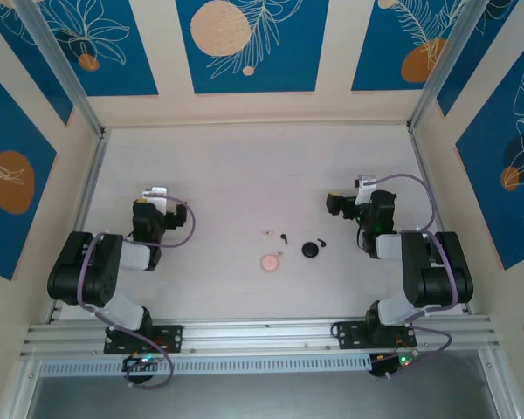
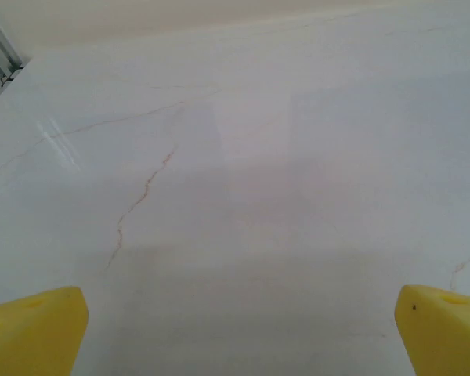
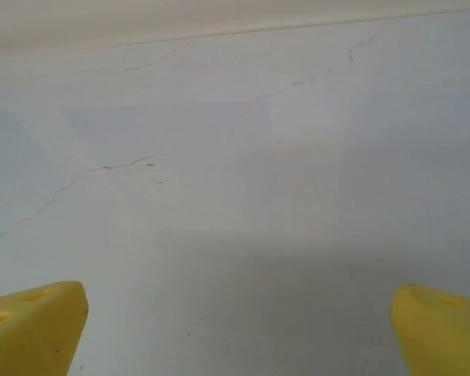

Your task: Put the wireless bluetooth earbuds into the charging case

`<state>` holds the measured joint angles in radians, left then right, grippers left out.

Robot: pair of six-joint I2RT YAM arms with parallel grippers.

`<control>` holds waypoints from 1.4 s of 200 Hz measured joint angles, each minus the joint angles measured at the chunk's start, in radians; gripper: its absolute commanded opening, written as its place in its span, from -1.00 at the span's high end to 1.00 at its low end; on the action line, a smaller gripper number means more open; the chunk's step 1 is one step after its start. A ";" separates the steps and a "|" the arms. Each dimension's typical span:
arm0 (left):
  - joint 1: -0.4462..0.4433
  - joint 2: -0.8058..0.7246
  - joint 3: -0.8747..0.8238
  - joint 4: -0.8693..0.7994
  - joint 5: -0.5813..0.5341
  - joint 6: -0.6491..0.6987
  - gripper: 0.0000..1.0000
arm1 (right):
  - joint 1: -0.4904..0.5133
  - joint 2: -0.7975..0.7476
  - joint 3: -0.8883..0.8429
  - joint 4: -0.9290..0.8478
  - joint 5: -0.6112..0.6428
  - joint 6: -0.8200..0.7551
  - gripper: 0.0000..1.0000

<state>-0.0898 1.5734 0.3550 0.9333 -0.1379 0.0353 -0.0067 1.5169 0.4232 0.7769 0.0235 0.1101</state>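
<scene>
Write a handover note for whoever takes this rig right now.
Left gripper: open, empty, above bare table.
Right gripper: the same.
Pink case and black case lie mid-table between the arms. Black earbuds lie loose beside them, and a pale earbud lies just beyond the pink case.
Done: nothing visibly inserted.
Left: pick up each earbud and seat it in a case.

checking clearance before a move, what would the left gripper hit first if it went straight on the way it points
The table top: ahead of the left gripper lies bare table, and it points down at a slant, though depth is unclear.
</scene>
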 measured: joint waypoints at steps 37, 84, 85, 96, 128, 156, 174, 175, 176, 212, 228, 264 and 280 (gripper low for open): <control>0.000 0.000 0.000 0.000 0.000 0.000 -1.00 | 0.000 0.000 0.000 0.000 0.000 0.000 -0.98; 0.000 0.000 0.000 0.000 0.000 0.000 -1.00 | -0.001 0.000 0.000 0.000 0.000 0.000 -0.98; 0.000 0.000 0.000 0.000 0.000 0.000 -1.00 | -0.001 0.000 0.000 0.000 0.000 0.000 -0.98; 0.000 0.000 0.000 0.000 0.000 0.000 -1.00 | -0.001 0.000 0.000 0.000 0.000 0.000 -0.98; 0.000 0.000 0.000 0.000 0.000 0.000 -1.00 | -0.001 0.000 0.000 0.000 0.000 0.000 -0.98; 0.000 0.000 0.000 0.000 0.000 0.000 -0.99 | -0.001 0.000 0.000 0.000 0.000 0.000 -0.98; 0.000 0.000 0.000 0.000 0.000 0.000 -1.00 | -0.001 0.000 0.000 0.000 0.000 0.000 -0.98; 0.000 0.000 0.000 0.000 0.000 0.000 -1.00 | -0.001 0.000 0.000 0.000 0.000 0.000 -0.98; 0.000 0.000 0.000 0.000 0.000 0.000 -1.00 | -0.001 0.000 0.000 0.000 0.000 0.000 -0.98; 0.000 -0.004 0.002 -0.012 0.011 0.006 -0.73 | 0.002 -0.006 0.004 -0.027 0.002 -0.004 -0.98; 0.000 -0.032 0.014 -0.066 0.024 0.013 -0.66 | 0.013 -0.042 0.039 -0.148 0.019 -0.006 -0.98; -0.016 -0.169 0.093 -0.247 0.030 0.031 -0.59 | 0.037 -0.171 0.239 -0.500 0.043 0.003 -0.98; -0.034 -0.231 0.150 -0.346 0.035 0.024 -0.51 | 0.059 -0.231 0.324 -0.660 0.052 0.014 -0.84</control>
<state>-0.1242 1.3426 0.5045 0.5869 -0.1024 0.0593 0.0525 1.2858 0.7471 0.1169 0.0753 0.1246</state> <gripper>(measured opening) 0.778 0.961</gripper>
